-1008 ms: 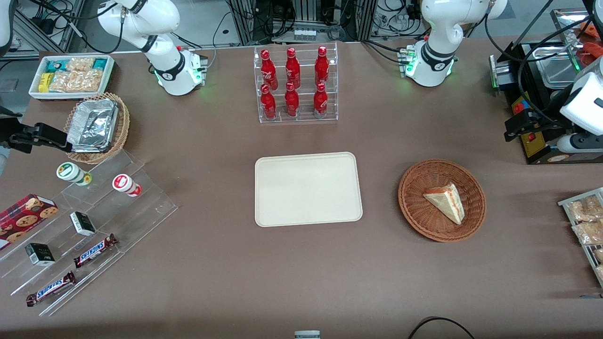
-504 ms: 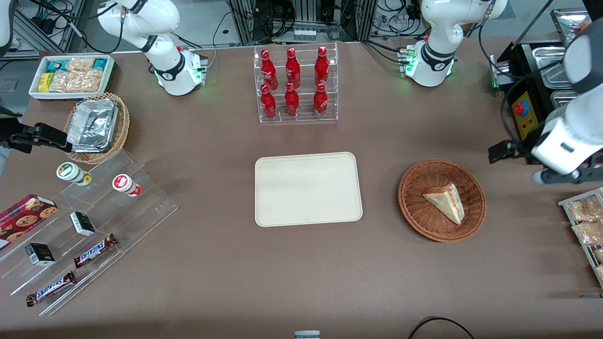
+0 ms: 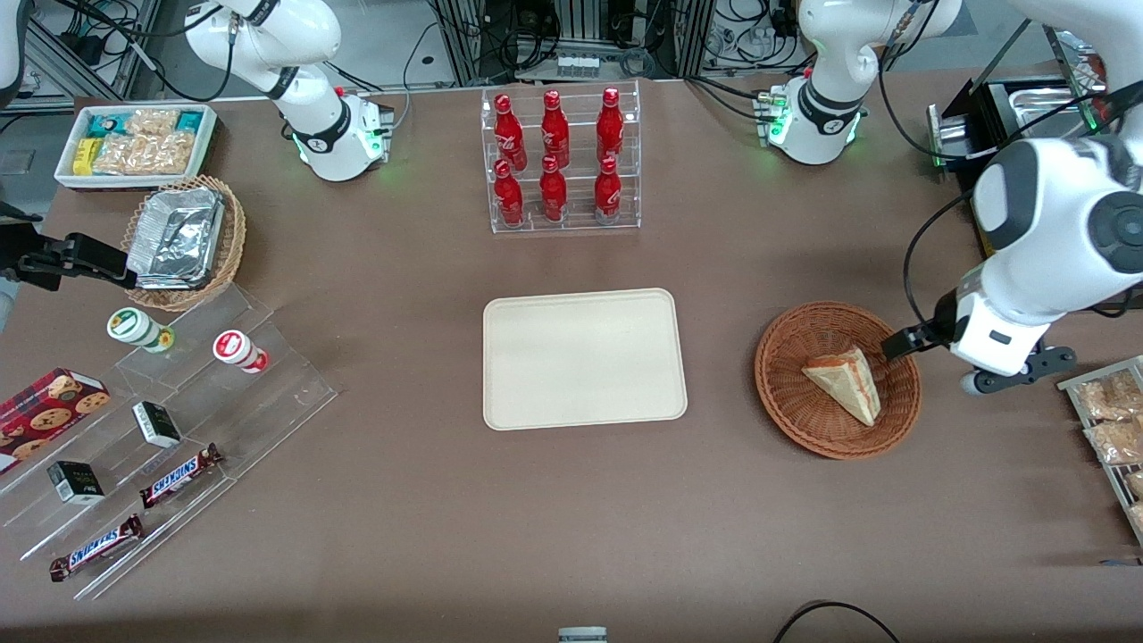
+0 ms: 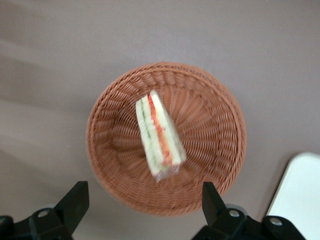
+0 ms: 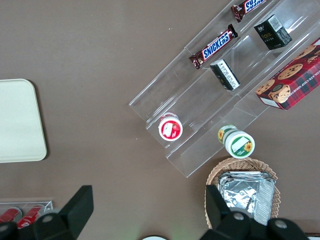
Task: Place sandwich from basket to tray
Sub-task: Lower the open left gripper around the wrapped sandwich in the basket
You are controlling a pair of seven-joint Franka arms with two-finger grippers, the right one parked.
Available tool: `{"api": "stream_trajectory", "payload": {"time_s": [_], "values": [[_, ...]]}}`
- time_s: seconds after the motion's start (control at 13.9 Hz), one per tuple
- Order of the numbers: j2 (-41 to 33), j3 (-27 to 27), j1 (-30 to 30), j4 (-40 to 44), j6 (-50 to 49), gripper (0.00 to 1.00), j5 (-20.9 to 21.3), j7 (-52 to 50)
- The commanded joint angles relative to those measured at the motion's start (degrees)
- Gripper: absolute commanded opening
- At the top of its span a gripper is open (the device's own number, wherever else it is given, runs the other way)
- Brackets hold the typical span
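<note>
The sandwich [image 3: 845, 381] [image 4: 158, 137], a pale triangular wedge with red-orange and green filling along one edge, lay inside the round reddish-brown wicker basket [image 3: 786, 393] [image 4: 210, 150], near its middle. The cream-beige rectangular tray [image 3: 584, 358] [image 4: 300, 195] sat flat on the table beside the basket, apart from it and bare. The gripper [image 3: 902, 344] [image 4: 142, 205] hovered above the basket's rim, its fingers spread apart.

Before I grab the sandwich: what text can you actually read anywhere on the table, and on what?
"SNICKERS": candy bar on the clear stand.
"SNICKERS": second candy bar, nearer the camera.
Bottles, cookie box, dark cartons and cups: print unreadable.
Sandwich, basket, tray: no text.
Gripper open, above the basket.
</note>
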Motion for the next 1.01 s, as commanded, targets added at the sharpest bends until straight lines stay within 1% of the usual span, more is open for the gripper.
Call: {"api": "stream_trajectory", "payload": {"time_s": [0.0,0.14,0.29,0.58,0.94], "values": [[-4.55,-0.98,0.44,-12.09,12.03,1.0,0.91,-7.51],[-4.12,-1.06,0.44,-16.16,20.05,1.0,0.91,-15.83],[-3.07,-1.33,0.44,-17.57,23.49,1.0,0.91,-20.0],[0.09,-1.42,0.44,-21.7,31.83,1.0,0.91,-20.36],[5.19,-1.42,0.44,-21.89,38.18,1.0,0.82,-22.91]]}}
